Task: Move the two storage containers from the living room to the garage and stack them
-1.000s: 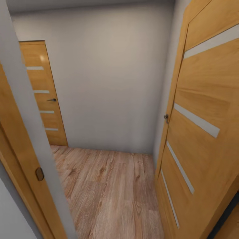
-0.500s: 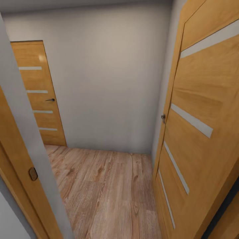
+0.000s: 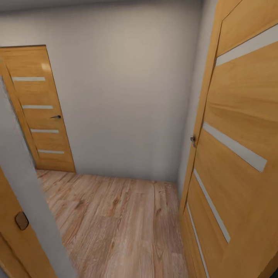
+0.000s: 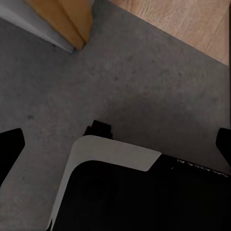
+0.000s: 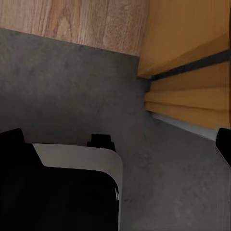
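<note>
The two storage containers are out of view. In the left wrist view my left gripper is open, its dark fingertips at the picture's two edges, with nothing between them. It hangs over grey concrete floor beside my own base. The right wrist view has my right gripper open and empty too, over the same concrete floor. A strip of light wood plank floor begins just beyond it.
I stand in a doorway facing a small hall with a wood plank floor and a white wall. An open light-wood door with frosted strips is close on the right. A closed matching door stands at the back left, and the door frame is near left.
The whole head view has shifted, so the camera has moved. The left door frame has slid down and left, more of the back-left door shows, and the right door looks nearer.
</note>
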Robot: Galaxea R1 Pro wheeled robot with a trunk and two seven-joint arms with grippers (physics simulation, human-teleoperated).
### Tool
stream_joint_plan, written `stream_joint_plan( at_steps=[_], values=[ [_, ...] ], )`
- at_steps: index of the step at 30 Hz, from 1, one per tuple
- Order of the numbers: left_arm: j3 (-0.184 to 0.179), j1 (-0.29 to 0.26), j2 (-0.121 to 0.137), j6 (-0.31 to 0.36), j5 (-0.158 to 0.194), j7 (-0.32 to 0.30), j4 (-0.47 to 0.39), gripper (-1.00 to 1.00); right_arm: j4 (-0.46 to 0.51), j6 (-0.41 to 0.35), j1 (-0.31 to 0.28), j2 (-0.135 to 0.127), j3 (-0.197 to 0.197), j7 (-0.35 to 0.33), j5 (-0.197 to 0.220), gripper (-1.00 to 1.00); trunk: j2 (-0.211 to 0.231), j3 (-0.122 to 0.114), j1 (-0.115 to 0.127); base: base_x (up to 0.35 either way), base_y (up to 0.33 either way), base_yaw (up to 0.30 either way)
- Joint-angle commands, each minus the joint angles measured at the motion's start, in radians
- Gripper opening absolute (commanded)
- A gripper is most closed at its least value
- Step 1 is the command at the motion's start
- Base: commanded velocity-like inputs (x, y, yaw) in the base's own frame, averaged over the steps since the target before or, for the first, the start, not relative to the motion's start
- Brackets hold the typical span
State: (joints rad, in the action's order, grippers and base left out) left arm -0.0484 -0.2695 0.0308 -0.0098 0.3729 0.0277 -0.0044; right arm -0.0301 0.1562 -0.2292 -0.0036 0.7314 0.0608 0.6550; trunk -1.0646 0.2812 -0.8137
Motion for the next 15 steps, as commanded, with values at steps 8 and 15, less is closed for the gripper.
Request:
stream_joint_plan(
  at_steps=[8,15],
  values=[
    [-0.005,-0.001,0.000,-0.001,0.006,0.003,0.000,1.00,-0.002,0.005,-0.001,0.001,0.008,0.001,0.006,1.00,-0.001,0.001,-0.001,0.321,0.000,0.000],
    [-0.005,-0.001,0.000,-0.001,0.006,0.003,0.000,1.00,-0.002,0.005,-0.001,0.001,0.008,0.001,0.006,1.00,-0.001,0.001,-0.001,0.321,0.000,0.000]
  ],
)
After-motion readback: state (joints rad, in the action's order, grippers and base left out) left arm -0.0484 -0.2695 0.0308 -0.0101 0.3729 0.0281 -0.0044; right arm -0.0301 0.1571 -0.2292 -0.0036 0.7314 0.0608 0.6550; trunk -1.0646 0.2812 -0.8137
